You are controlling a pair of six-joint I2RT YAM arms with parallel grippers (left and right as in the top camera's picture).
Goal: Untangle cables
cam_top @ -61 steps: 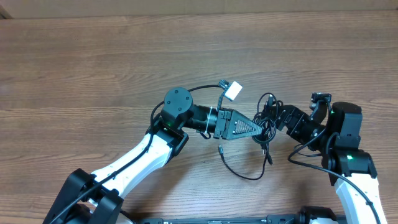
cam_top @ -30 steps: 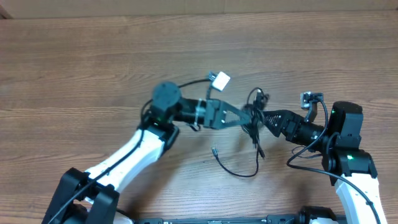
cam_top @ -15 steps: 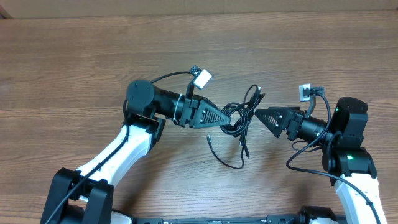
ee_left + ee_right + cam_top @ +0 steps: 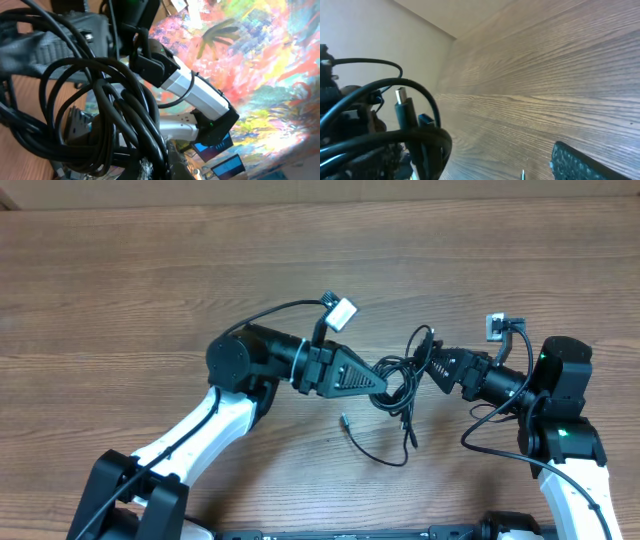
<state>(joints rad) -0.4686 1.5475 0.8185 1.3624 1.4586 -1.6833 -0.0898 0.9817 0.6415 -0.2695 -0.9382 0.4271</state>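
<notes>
Our left gripper [image 4: 386, 384] pinches the cables [image 4: 403, 392], the knot bunched right at its fingertips and one tail drooping below. Our right gripper [image 4: 430, 364] noses in opposite, spread wide. No cord is free yet, so all the untangling is left.

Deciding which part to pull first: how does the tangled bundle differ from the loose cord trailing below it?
The tangled bundle is a tight knot of overlapping loops, while the loose cord is one open curve ending in a small plug. The tangled bundle sits between the left tool and the right tool, while the loose cord is clear of both. Both are thin and black.
</notes>
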